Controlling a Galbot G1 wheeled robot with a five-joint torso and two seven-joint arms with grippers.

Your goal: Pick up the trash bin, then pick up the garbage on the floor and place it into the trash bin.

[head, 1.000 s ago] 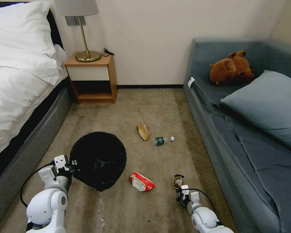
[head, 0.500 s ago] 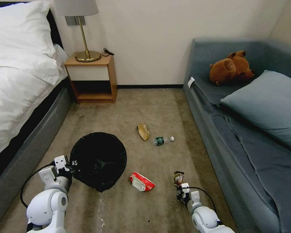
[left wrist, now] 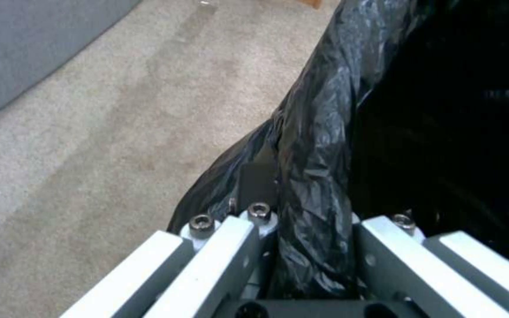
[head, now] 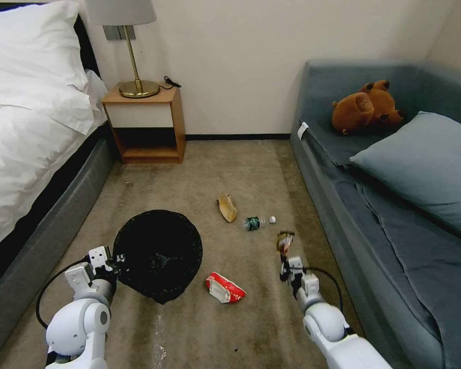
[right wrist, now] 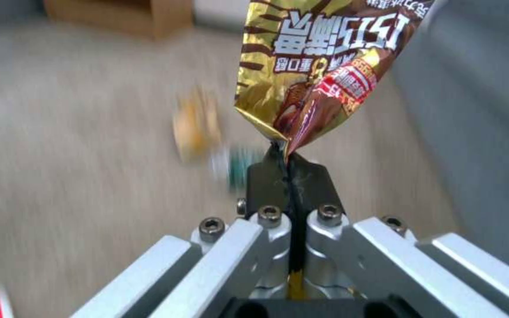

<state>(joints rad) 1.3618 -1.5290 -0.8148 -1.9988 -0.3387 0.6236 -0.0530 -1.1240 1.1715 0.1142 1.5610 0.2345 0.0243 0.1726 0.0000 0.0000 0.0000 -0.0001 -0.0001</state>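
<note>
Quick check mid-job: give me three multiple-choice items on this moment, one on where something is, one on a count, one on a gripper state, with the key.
1. Where does the red-and-white wrapper lie?
A. on the sofa
B. on the carpet between the two arms
C. inside the trash bin

2. How many litter pieces lie loose on the floor?
A. one
B. three
C. five

3. What is the right gripper doing?
A. shut on the snack packet
B. open above the bottle
C. gripping the bin's rim

Key: 1 B, the head view shows it on the carpet there. 2 B, wrapper, bottle and tan paper scrap. 3 A, the packet's end is pinched between its fingers; the left gripper clamps the bin's bagged rim.
</note>
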